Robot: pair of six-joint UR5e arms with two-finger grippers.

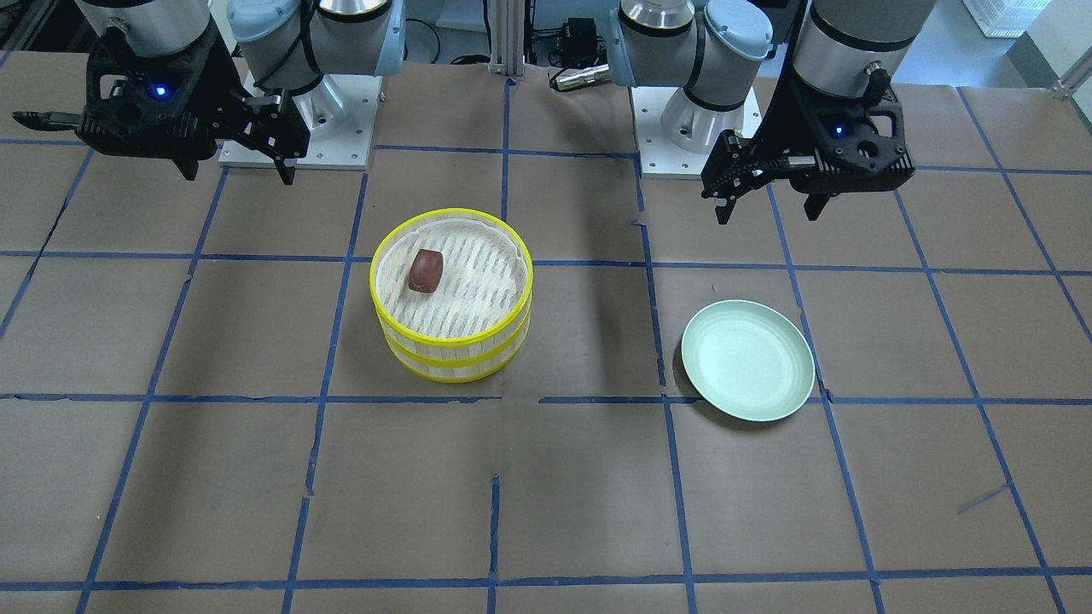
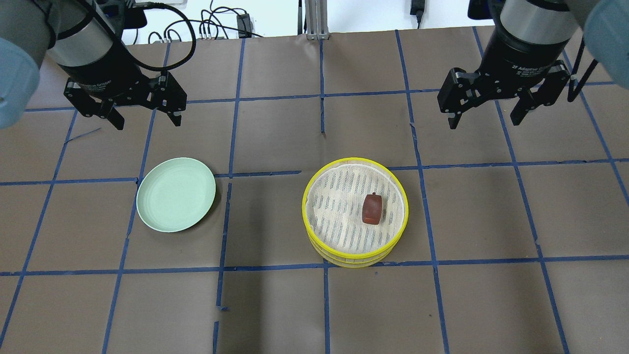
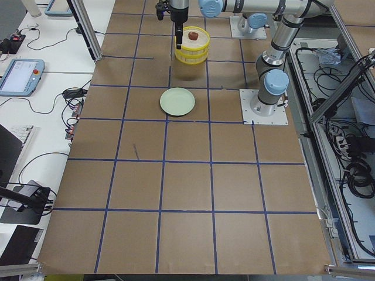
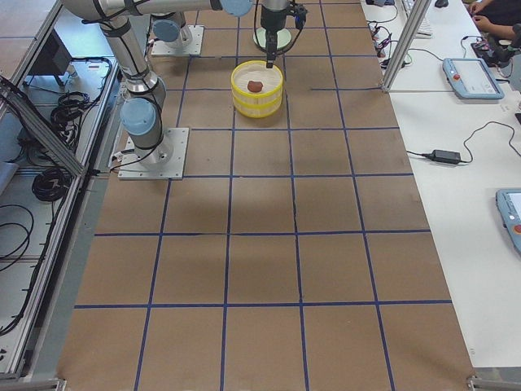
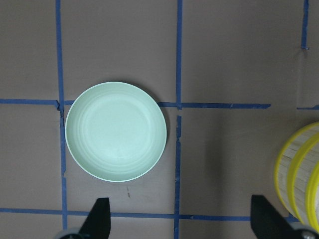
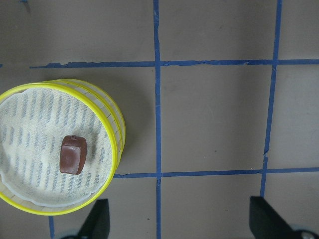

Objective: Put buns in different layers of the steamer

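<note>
- The left gripper (image 2: 147, 123) and right gripper (image 2: 484, 123) hover above the table, jaws wide apart, holding nothing.
- The reddish-brown bun (image 2: 372, 209) lies in the top steamer layer (image 2: 303, 209), toward 3 o'clock in the overhead view.
- The white bun shows nowhere; the lower layer (image 1: 448, 368) hides its inside.
- The plate (image 2: 176, 194) sits at the steamer's 9 o'clock.
- Placing looks finished; next comes checking only.

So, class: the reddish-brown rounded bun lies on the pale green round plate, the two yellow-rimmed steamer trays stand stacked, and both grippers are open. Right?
No: the reddish-brown rounded bun lies in the top yellow-rimmed steamer tray, not on the pale green round plate; the overhead exterior view shows it. The rest stands.
</note>
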